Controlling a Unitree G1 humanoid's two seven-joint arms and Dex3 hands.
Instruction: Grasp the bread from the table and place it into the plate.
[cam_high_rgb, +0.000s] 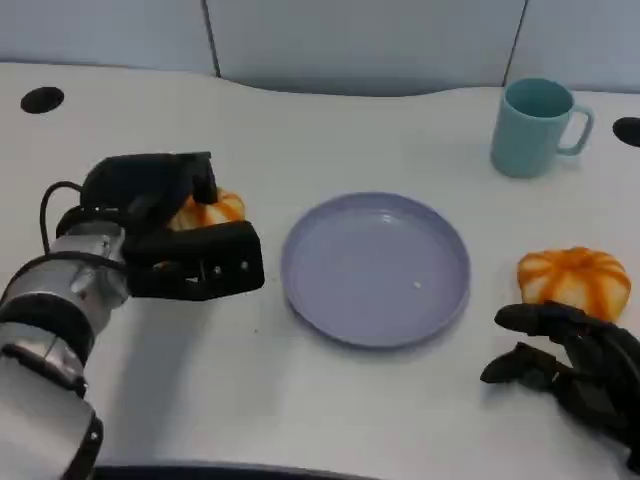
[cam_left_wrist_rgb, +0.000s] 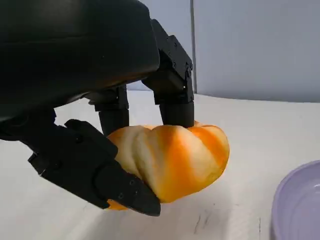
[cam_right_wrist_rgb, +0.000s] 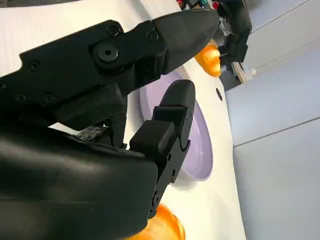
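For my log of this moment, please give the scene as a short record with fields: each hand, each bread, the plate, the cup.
left hand: grips the left bread, fingers above and below it
left bread: orange and white, in the left hand, left of the plate
right hand: fingers apart, holds nothing, close in front of the right bread
right bread: on the table, right of the plate
plate: lilac, nothing in it
cup: teal, upright, behind the right bread
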